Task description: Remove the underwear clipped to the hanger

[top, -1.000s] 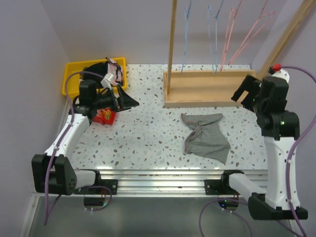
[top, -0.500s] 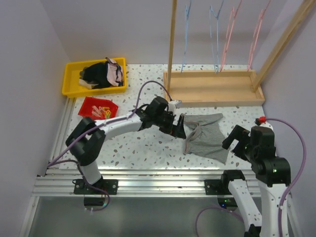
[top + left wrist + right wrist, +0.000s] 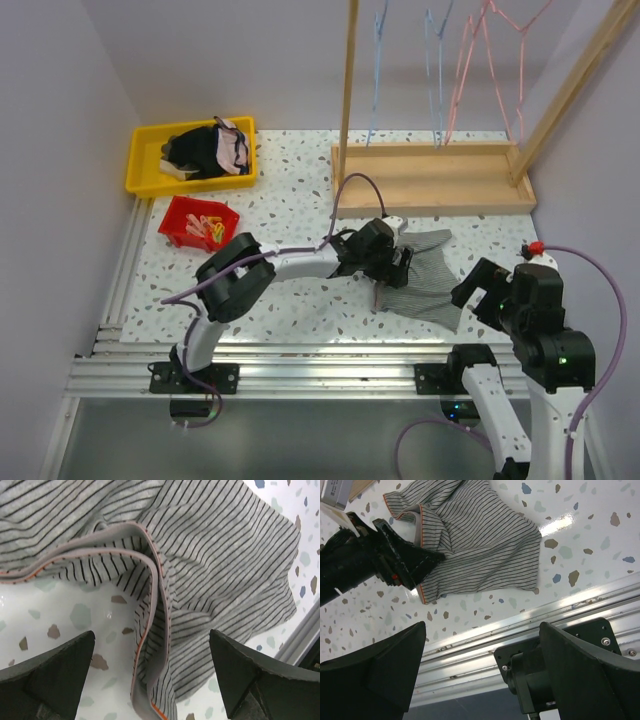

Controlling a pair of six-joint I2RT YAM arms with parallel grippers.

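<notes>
The grey striped underwear (image 3: pixel 428 285) lies crumpled on the speckled table, clipped to nothing. My left gripper (image 3: pixel 397 268) hangs open right over its left edge. In the left wrist view the folded waistband of this underwear (image 3: pixel 210 555) runs between the two spread fingers of the left gripper (image 3: pixel 152 680), which hold nothing. My right gripper (image 3: pixel 472 295) is open at the table's near right corner; in its own view the right gripper (image 3: pixel 482 675) is over the rail, with the grey underwear (image 3: pixel 480 540) ahead. The pink underwear (image 3: pixel 232 148) rests on a black heap in the yellow bin (image 3: pixel 145 160).
A red tray (image 3: pixel 200 222) of clips sits left of centre. The wooden rack base (image 3: pixel 430 180) and its post (image 3: pixel 348 90) stand at the back, with blue hangers (image 3: pixel 432 60) and pink hangers (image 3: pixel 510 50) above. An aluminium rail (image 3: pixel 320 350) edges the table.
My left arm swung from the yellow bin across to the grey underwear. My right arm drew back from the rack to the near right corner. A pink hanger is swinging.
</notes>
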